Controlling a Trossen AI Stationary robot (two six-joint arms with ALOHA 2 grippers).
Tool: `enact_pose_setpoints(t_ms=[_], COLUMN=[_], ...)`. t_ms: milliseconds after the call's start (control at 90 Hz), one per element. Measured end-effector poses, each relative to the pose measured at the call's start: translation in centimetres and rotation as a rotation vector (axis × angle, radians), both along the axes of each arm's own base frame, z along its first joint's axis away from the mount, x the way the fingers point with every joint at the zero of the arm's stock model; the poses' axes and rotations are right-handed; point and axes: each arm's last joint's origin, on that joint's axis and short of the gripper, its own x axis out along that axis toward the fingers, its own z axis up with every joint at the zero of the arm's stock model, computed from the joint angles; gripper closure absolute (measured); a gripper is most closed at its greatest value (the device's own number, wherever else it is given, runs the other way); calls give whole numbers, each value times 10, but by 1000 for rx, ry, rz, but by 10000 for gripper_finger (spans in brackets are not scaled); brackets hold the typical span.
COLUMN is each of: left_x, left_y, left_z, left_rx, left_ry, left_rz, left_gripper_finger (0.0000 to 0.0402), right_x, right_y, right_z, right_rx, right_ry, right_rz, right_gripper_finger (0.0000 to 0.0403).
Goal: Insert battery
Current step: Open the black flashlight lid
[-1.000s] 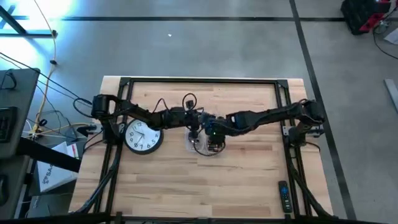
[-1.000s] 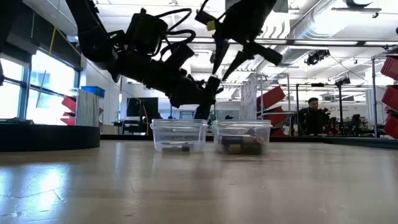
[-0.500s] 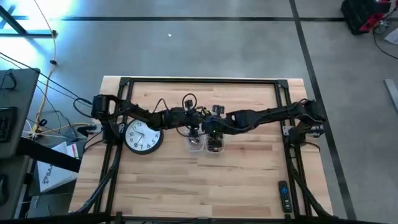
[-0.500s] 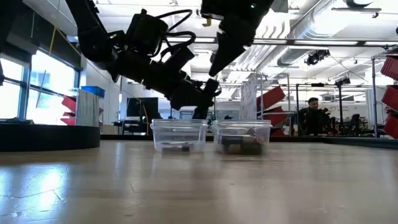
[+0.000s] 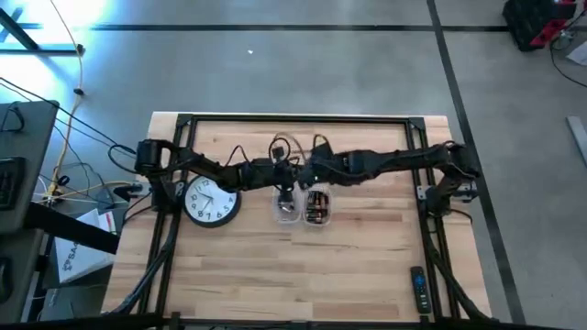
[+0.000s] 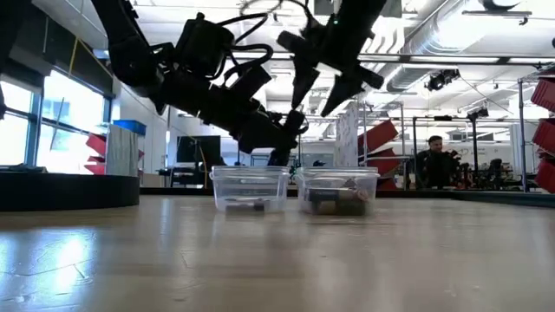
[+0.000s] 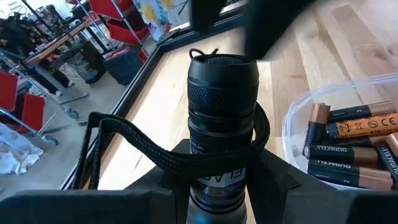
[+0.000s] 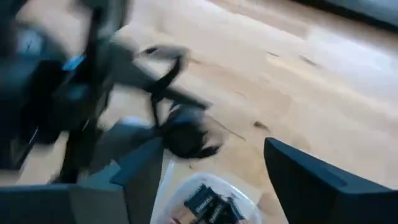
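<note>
**What the views are failing to show**

The flashlight is running off the left wrist view's edge at 6 o'clock, its print half covered. The battery tub is getting cropped at 3 o'clock. The right wrist view is smearing (motion blur); the contents of the battery tub are still identifiable.

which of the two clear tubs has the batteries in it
The clear tub on the right arm's side, packed with copper-topped batteries; its neighbour, the left tub, shows none.

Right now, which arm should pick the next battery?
Probably right: its gripper hangs open and empty above the battery tub. The left gripper is busy holding the flashlight.
</note>
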Motion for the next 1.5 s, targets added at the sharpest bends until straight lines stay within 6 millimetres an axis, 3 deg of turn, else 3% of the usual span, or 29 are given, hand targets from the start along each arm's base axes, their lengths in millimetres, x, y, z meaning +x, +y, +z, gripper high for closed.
enact_pose_setpoints(t_ms=[233,711,989,1200,1500], left_x=[0,0,0,0,0], left_y=[1,0,0,-1,-1], left_z=[-1,0,-1,1,0], left_rx=[3,5,5,3,-3], left_ry=[2,-6,2,-11,-10], left_rz=[10,11,16,12,11], left_gripper_finger=[305,304,304,304,304], right_x=[5,6,6,9,16], right_y=[-17,-14,-11,-21,-27], right_z=[0,2,3,5,-9], right_rx=[148,276,289,259,280], right_ry=[-79,-125,-133,-176,-149], right_rz=[8,25,12,-17,3], right_gripper_finger=[161,202,208,208,227])
